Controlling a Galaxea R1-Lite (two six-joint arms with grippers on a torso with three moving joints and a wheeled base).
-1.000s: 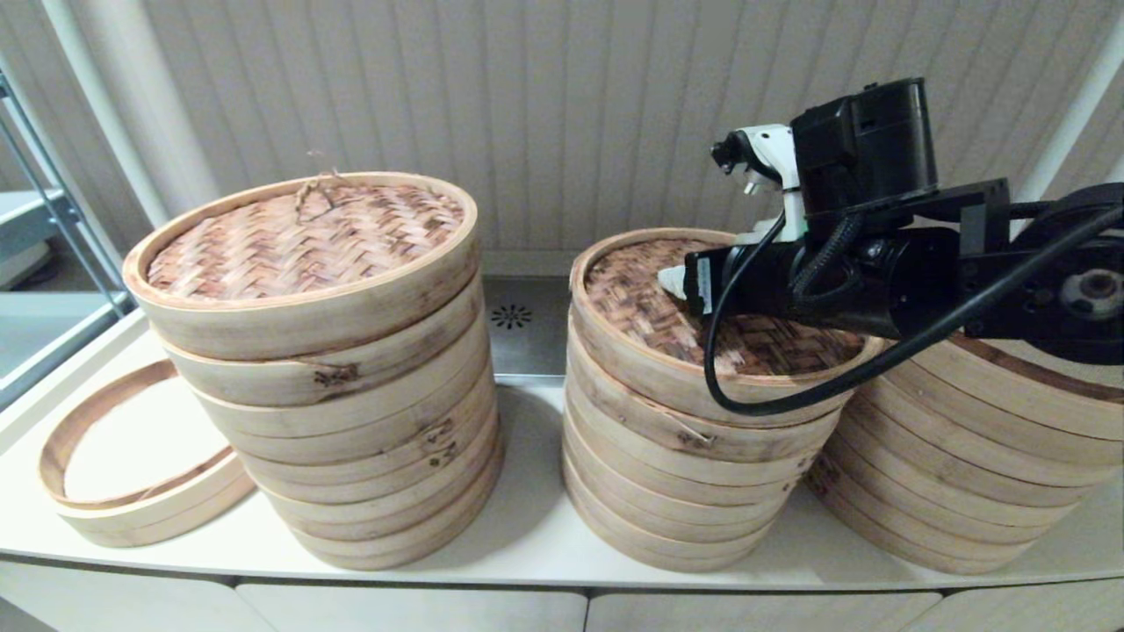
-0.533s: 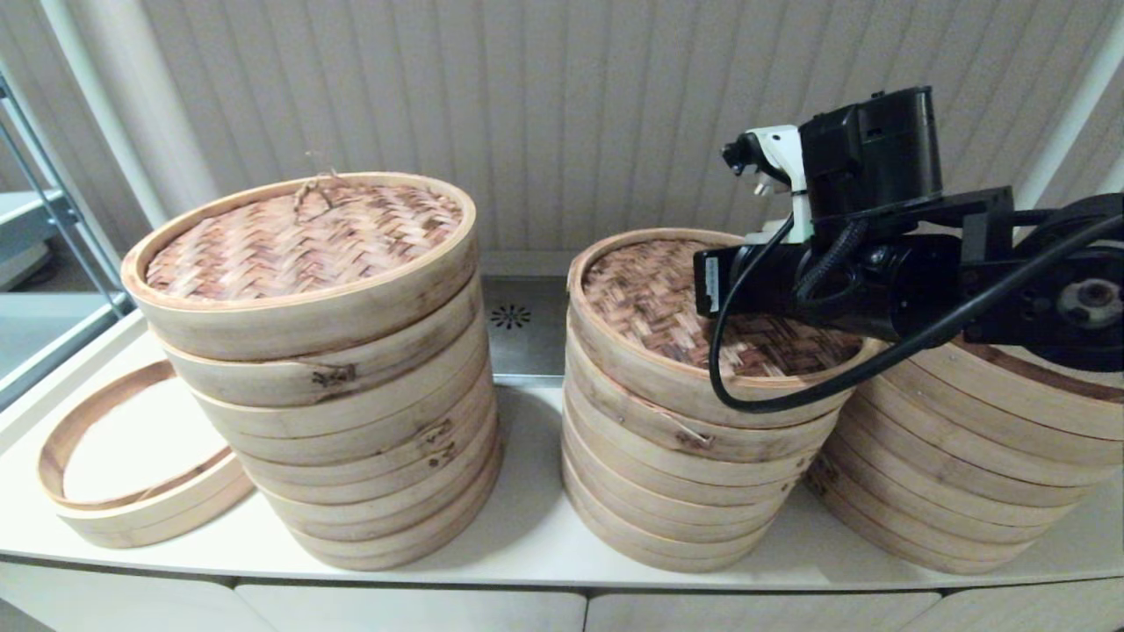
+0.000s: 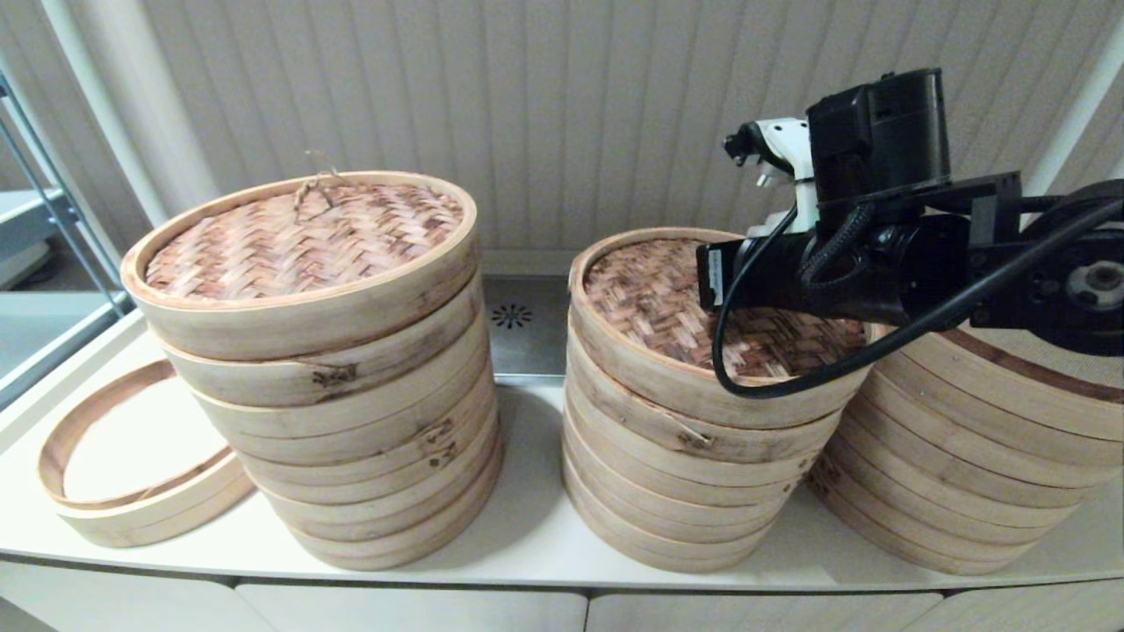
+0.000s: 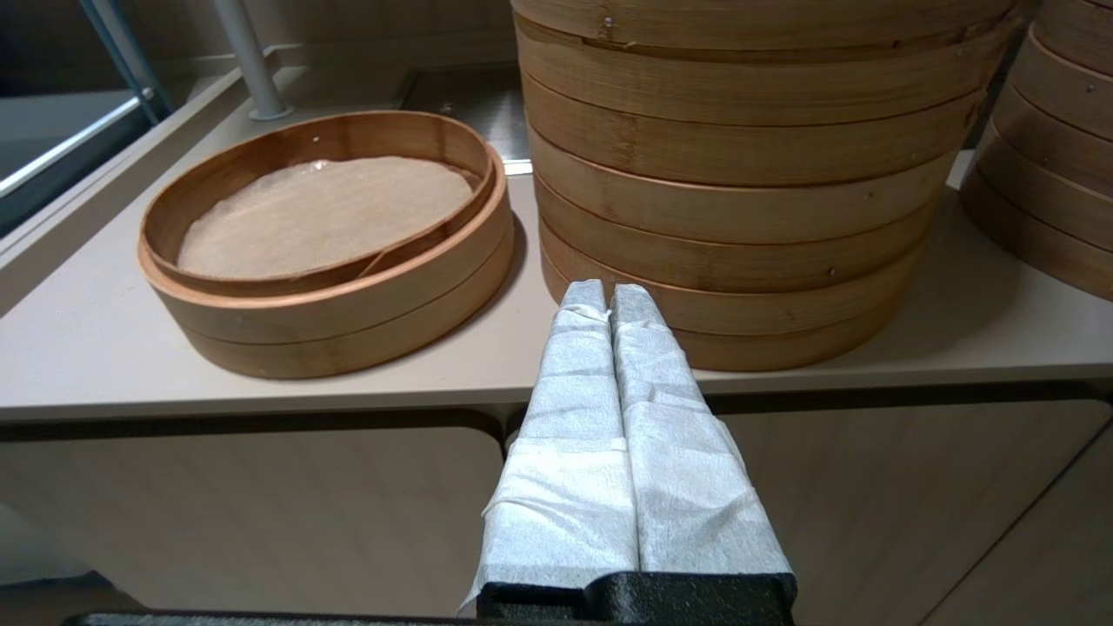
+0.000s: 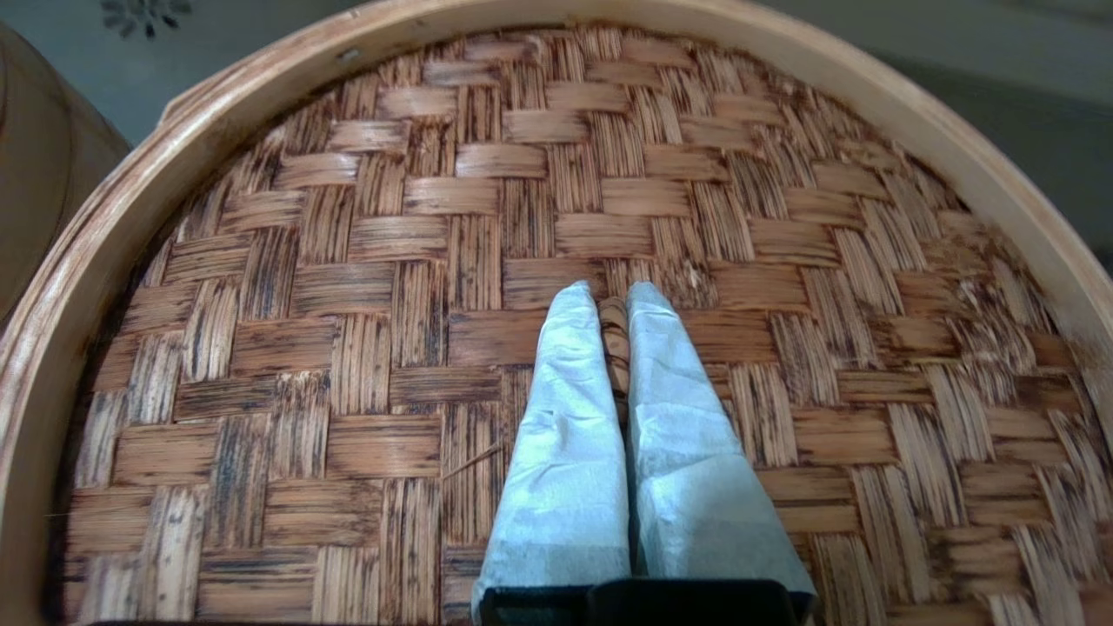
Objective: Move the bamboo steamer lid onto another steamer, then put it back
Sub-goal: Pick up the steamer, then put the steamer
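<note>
The woven bamboo lid [image 3: 650, 298] tops the middle steamer stack [image 3: 685, 474]. My right arm [image 3: 843, 272] reaches over it, and in the head view the wrist hides the fingers. In the right wrist view my right gripper [image 5: 611, 296] is shut on the small woven handle [image 5: 614, 335] at the middle of the lid [image 5: 391, 261]. My left gripper [image 4: 607, 294] is shut with nothing in it. It hangs low in front of the counter's edge, pointing at the foot of the left stack [image 4: 739, 174]. It does not show in the head view.
A taller stack with its own lid [image 3: 307, 237] stands at the left, and another stack [image 3: 983, 439] stands at the right, close beside the middle one. A single low steamer [image 3: 132, 491] lies at the far left of the white counter [image 3: 527, 535]. A panelled wall stands behind.
My right wrist has risen a little and shifted right; the white fingertip seen earlier over the lid is now hidden. The lid stays on the middle stack.
</note>
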